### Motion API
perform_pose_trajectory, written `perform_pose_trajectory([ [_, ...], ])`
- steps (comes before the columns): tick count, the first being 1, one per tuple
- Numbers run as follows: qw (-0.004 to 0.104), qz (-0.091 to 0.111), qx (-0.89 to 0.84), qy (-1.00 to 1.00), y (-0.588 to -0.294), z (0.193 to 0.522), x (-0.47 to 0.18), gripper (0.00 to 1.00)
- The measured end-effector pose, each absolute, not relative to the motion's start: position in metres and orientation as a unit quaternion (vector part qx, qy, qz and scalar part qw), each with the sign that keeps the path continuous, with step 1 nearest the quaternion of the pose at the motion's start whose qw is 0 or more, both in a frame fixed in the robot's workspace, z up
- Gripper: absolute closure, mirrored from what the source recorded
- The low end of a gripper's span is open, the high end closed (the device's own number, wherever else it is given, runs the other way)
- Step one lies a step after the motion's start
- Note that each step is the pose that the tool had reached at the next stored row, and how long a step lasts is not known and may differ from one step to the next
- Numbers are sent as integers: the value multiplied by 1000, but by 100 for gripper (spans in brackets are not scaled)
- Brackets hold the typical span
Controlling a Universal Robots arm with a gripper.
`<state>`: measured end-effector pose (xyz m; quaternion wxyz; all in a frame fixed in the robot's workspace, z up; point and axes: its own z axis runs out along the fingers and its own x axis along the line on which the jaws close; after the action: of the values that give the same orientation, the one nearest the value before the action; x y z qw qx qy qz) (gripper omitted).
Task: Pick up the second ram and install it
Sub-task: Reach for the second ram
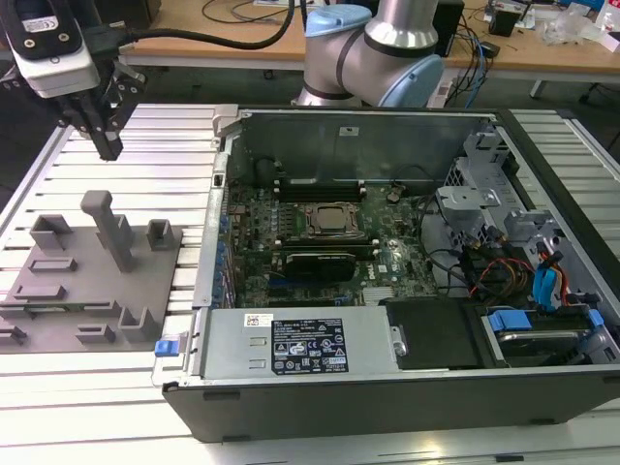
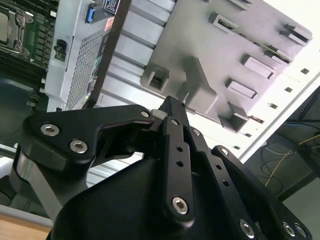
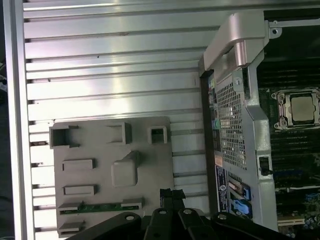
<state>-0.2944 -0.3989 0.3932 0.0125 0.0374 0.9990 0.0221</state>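
Counter (image 1: 145, 136): slatted metal; carried the computer case and the fixture plate.
Computer case (image 1: 387, 407): open; held a motherboard (image 1: 387, 266) with a processor socket (image 1: 332, 220).
Fixture plate (image 3: 150, 165): grey, beside the case; held the second ram.
End effector (image 1: 108, 150): fingers together, nothing between them; hovered over the counter, apart from the ram.
Second ram (image 3: 100, 206): green stick seated in a plate slot.

Gripper (image 1: 108, 147) hangs over the slotted metal table (image 1: 165, 160), apart from the grey fixture plate (image 1: 92, 286). Open computer case (image 1: 291, 412) stands toward the exterior view's right.
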Motion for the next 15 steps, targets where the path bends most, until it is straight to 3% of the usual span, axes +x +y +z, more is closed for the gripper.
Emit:
perform_pose_trajectory([
  [15,12,22,37,999,-399,393,-327,89],
])
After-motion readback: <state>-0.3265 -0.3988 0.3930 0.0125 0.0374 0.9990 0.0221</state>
